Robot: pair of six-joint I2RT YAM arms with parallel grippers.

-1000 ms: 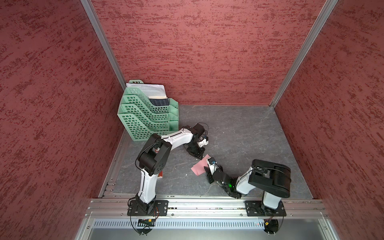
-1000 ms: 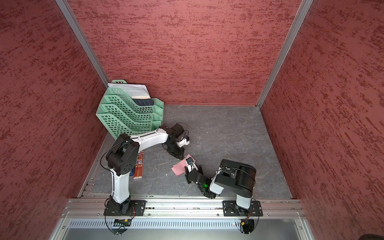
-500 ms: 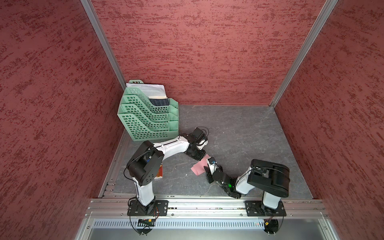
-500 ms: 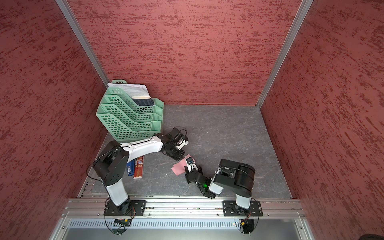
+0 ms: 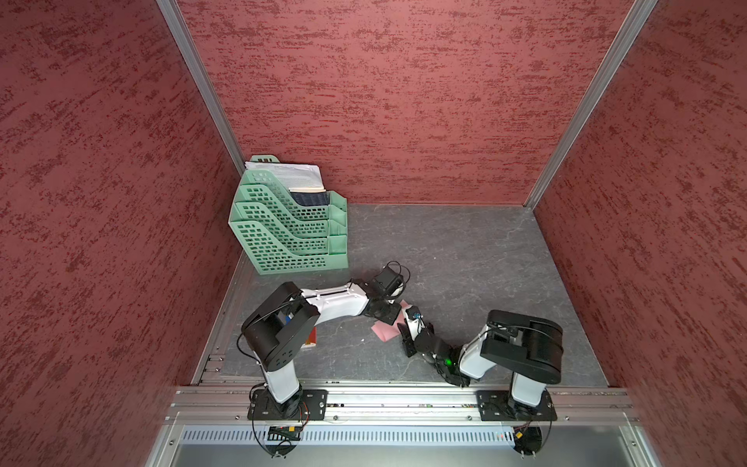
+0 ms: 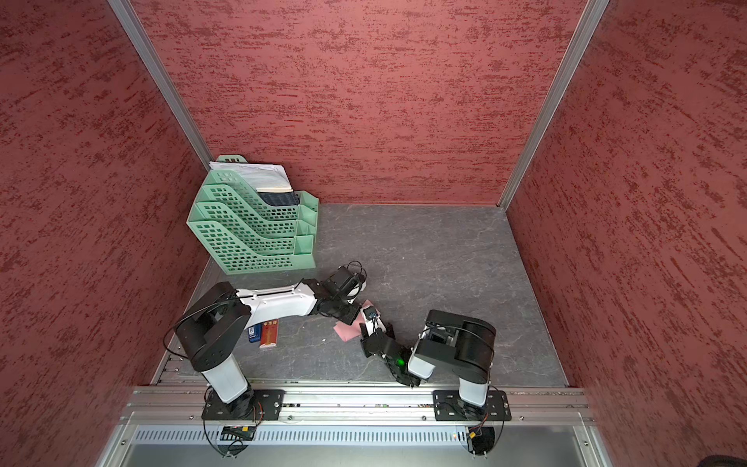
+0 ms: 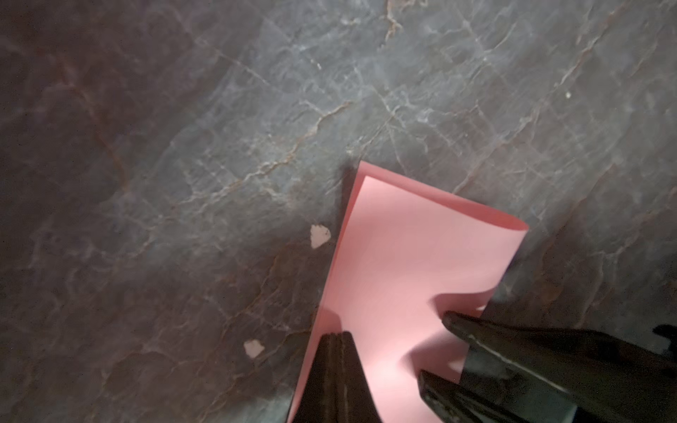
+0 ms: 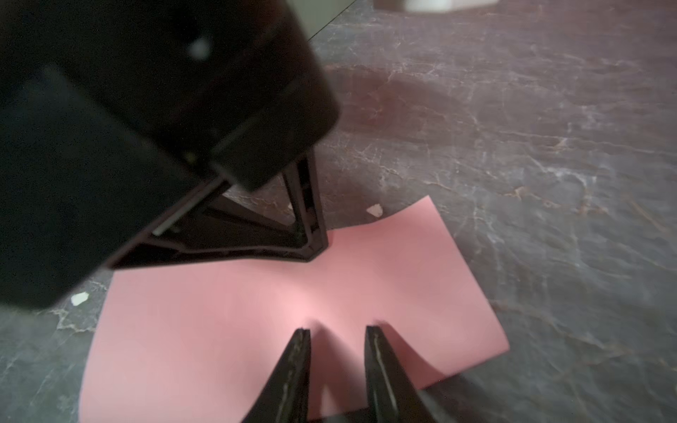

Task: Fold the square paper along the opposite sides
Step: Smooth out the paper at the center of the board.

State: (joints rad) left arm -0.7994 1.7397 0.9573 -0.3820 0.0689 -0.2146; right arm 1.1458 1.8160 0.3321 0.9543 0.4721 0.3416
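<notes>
The square paper [image 5: 385, 332] [image 6: 345, 330] is a light-pink sheet lying doubled over on the grey floor between both arms. In the left wrist view the paper [image 7: 410, 263] shows two layers with a rounded, uncreased bend along one side. My left gripper [image 5: 397, 319] [image 7: 337, 334] is shut, and its tip rests on the sheet near one edge. In the right wrist view that left gripper [image 8: 317, 252] touches the far edge of the paper [image 8: 256, 311]. My right gripper [image 5: 403, 329] [image 8: 337, 329] stands open by a narrow gap, both tips down on the sheet's near part.
A green tray rack [image 5: 289, 230] with white printed papers [image 5: 289, 172] stands in the back left corner. A red narrow box [image 6: 269, 333] and a blue item [image 6: 253, 333] lie under the left arm. Small paper scraps [image 7: 319, 235] lie beside the sheet.
My left gripper has moved a little toward my own side and down onto the paper's far edge and has shut, the left elbow swinging out to the left. The right gripper has stayed in place.
</notes>
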